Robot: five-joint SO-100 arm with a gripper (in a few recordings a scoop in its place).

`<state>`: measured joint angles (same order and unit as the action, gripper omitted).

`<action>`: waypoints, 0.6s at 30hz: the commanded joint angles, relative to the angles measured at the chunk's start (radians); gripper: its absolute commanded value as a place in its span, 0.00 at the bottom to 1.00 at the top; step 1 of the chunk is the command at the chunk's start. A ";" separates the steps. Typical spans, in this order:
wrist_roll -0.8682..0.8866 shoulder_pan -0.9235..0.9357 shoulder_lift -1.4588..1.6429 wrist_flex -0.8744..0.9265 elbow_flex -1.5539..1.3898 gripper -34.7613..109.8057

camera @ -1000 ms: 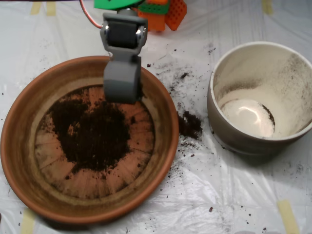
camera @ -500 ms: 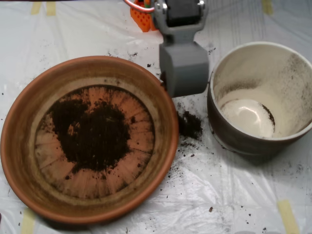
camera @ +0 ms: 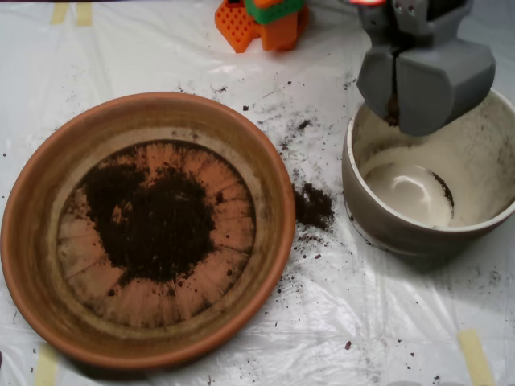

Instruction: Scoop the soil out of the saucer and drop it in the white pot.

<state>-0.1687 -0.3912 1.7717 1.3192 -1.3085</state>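
Observation:
The terracotta saucer (camera: pixel 32 193) fills the left half of the overhead view. A patch of dark soil (camera: pixel 157 221) lies on its ridged floor. To the right stands the white pot (camera: pixel 483 169), its smudged inner wall bearing a few dark grains. My grey scoop (camera: pixel 394 100) hangs over the pot's upper rim. Its two shells meet along a thin seam, and a little dark soil shows at the seam's lower end.
A clump of spilled soil (camera: pixel 312 205) lies on the white plastic sheet between saucer and pot, with crumbs scattered around it. Orange and green blocks (camera: pixel 261 20) sit at the top edge. A tape strip (camera: pixel 475 354) marks the lower right.
The scoop has left the saucer's far rim and travelled right, past the gap between the two vessels, to hang over the white pot. The soil patch in the saucer looks unchanged.

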 commanded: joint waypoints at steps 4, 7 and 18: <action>-0.020 -0.009 -0.035 0.121 0.218 0.32; -0.043 -0.031 -0.080 0.195 0.288 0.42; -0.020 -0.063 -0.324 0.451 0.583 0.44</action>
<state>-0.1948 -0.4295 1.4603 1.6966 -0.8759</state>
